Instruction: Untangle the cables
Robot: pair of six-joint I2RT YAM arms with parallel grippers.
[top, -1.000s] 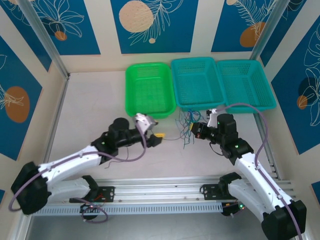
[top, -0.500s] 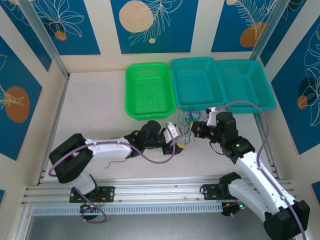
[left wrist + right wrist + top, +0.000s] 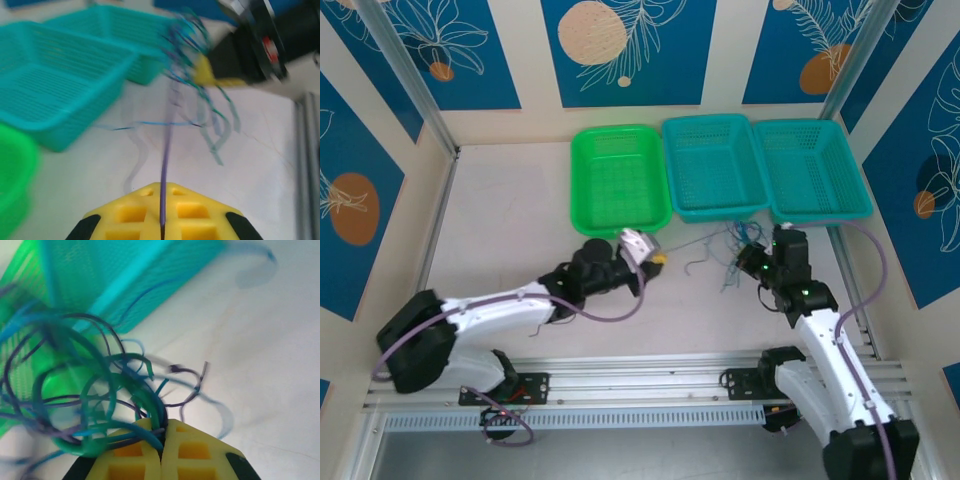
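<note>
We read the left tool (image 3: 658,257) as closed on a single thin purple wire strand (image 3: 167,135): in the left wrist view the strand enters the seam between the two yellow pads (image 3: 200,202), and no gap shows there. We read the right tool (image 3: 750,258) as closed on the tangled bunch of thin, curly green, teal, purple and black cables (image 3: 95,395). In the right wrist view several strands are pinched at the seam of its own pads, and the rest loop up and to the left. The bunch sits at the right tool, with loose ends trailing toward the pale tabletop (image 3: 510,220). It lies just in front of the two teal plastic mesh baskets (image 3: 720,213) and well to the right of the green plastic mesh basket (image 3: 573,185). The governing relation is that the purple strand runs from the left tool straight toward the bunch, so its long axis lies roughly left to right across the tabletop, on the line joining the two tools. The left arm holds the strand away from the knot and the right arm is at the knot. We judge that the next move calls for drawing the left tool away from the right tool along this axis, with the right tool as anchor. Risk: other strands cross the purple one near the bunch and may drag with it
</note>
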